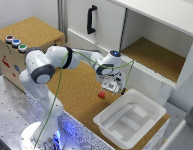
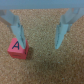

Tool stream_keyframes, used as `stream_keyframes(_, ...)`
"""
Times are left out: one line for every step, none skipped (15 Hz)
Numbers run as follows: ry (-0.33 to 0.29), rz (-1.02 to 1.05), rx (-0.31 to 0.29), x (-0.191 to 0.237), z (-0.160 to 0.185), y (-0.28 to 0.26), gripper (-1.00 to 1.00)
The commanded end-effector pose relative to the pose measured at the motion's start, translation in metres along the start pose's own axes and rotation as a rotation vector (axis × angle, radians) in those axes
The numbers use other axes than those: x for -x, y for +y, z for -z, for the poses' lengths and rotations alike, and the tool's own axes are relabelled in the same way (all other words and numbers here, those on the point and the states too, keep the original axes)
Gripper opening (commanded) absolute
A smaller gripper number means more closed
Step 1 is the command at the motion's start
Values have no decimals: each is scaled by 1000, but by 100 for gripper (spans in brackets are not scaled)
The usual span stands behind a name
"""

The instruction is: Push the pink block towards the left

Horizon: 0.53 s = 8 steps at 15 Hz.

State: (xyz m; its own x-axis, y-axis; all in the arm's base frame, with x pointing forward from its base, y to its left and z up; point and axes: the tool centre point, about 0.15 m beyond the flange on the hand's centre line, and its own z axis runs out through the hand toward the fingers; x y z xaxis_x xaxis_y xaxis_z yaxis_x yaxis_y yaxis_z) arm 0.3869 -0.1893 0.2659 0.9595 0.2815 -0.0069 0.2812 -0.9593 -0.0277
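The pink block (image 1: pixel 101 94) is a tiny red-pink cube lying on the cork tabletop (image 1: pixel 76 95). In the wrist view the pink block (image 2: pixel 18 48) shows a dark letter A on one face. My gripper (image 1: pixel 117 89) hangs well above the cork, just to the exterior view's right of the block. The gripper (image 2: pixel 40 42) is open with nothing between its fingers. One fingertip (image 2: pixel 20 36) shows at the block's edge in the wrist view, and the block lies outside the gap. Whether that fingertip touches the block I cannot tell.
A white tray (image 1: pixel 146 103) stands on the cork at the exterior view's right, close to the gripper. A white cabinet (image 1: pixel 161 30) with an open compartment rises behind. A cork-topped box (image 1: pixel 31 31) with coloured buttons stands at the exterior view's left. A green cable runs along the arm.
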Motion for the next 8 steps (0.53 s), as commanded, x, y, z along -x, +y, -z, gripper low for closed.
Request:
stream_keyframes(6,-81,-37,-25,-30,6,-100)
stream_keyframes(9,-95,-35,-28,-33,5,-100)
stream_keyframes(10,-102,-38,-30,-35,3,-100)
stream_keyframes(13,-110,-36,-31,-37,0,-100)
stream_keyframes(15,-116,-31,-31,-39,-2,-100)
stream_keyframes(8,-130,-36,-30,-41,-4,-100)
stream_keyframes(6,-148,-39,-29,-43,-5,-100)
stream_keyframes(-2,-157,-28,-27,-45,-8,-100)
